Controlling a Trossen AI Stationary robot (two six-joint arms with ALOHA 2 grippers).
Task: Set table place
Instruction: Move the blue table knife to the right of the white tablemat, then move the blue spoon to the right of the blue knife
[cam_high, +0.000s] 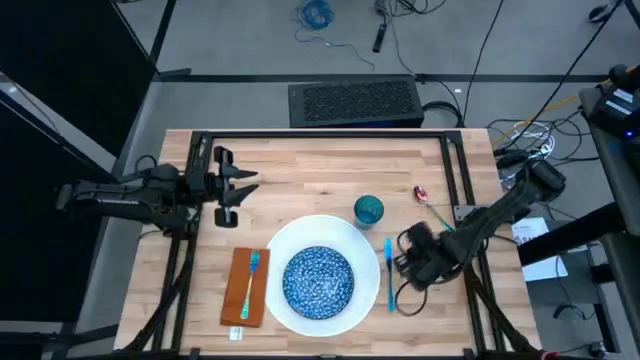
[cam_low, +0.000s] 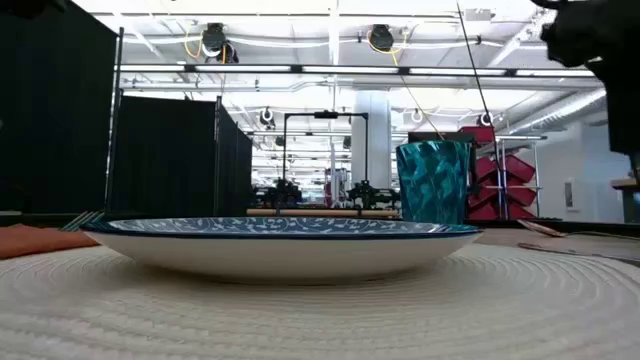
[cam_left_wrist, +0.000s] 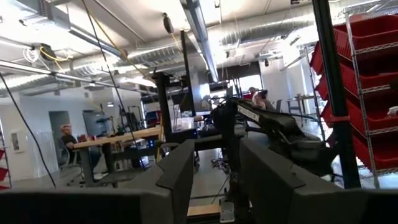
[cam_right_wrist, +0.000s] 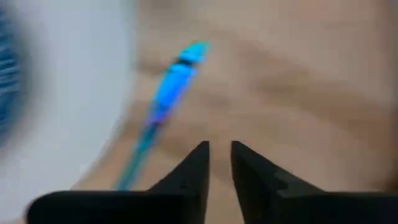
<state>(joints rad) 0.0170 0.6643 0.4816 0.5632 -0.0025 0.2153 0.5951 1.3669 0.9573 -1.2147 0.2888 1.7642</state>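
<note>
right pincer (cam_right_wrist: 220, 155) nearly closed — empty, above table (cam_right_wrist: 298, 81)

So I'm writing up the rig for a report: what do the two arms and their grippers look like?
Both arms are dark, almost black, built of jointed segments. The left gripper has two long, flat black fingers with angular tips. The right gripper is a chunky black block; its own view shows two dark pointed fingers. Pale lettering shows on the right arm.

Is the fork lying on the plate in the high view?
No: the fork lies on the napkin, left of the plate.
</note>
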